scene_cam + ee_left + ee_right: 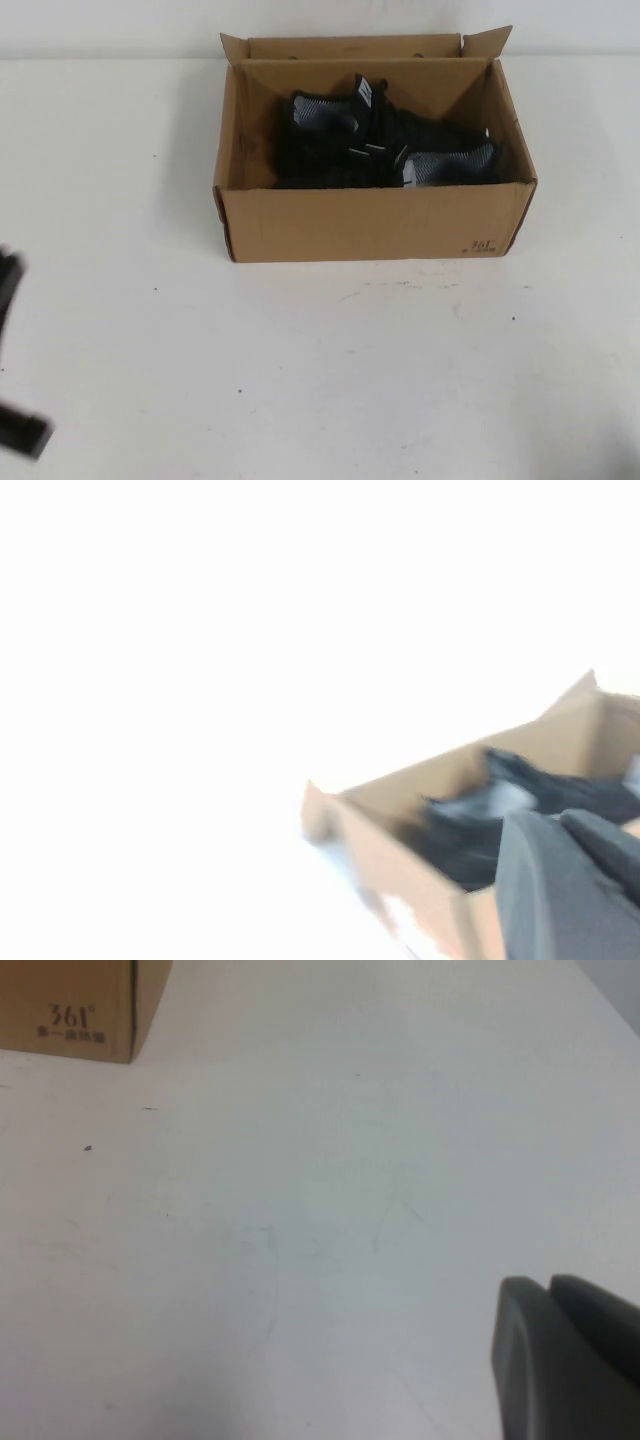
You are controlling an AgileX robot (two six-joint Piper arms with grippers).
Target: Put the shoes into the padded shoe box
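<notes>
Bench (300,380) surface, white and matte, fills nearly the whole high view, with a few faint scuffs near its middle. The padded shoe box (370,222), brown corrugated cardboard with its short flaps standing open, sits toward the far edge of the bench, roughly centred between the left and right edges, and carries a small black printed mark (484,246) at the lower right corner of its near wall; the right wrist view shows that corner close up. Both shoes (385,140) lie inside the box, black knit with grey-white lining showing, one toward the far left of the interior and the other toward the near right, side by side and touching where they overlap. The left gripper (15,350) shows only as dark blurred shapes at the left edge of the bench near the near-left corner, well apart from the box and holding nothing; it is closed. The right gripper (565,1360) appears only in its own wrist view, a dark grey tip above bare bench, and it is closed too.
</notes>
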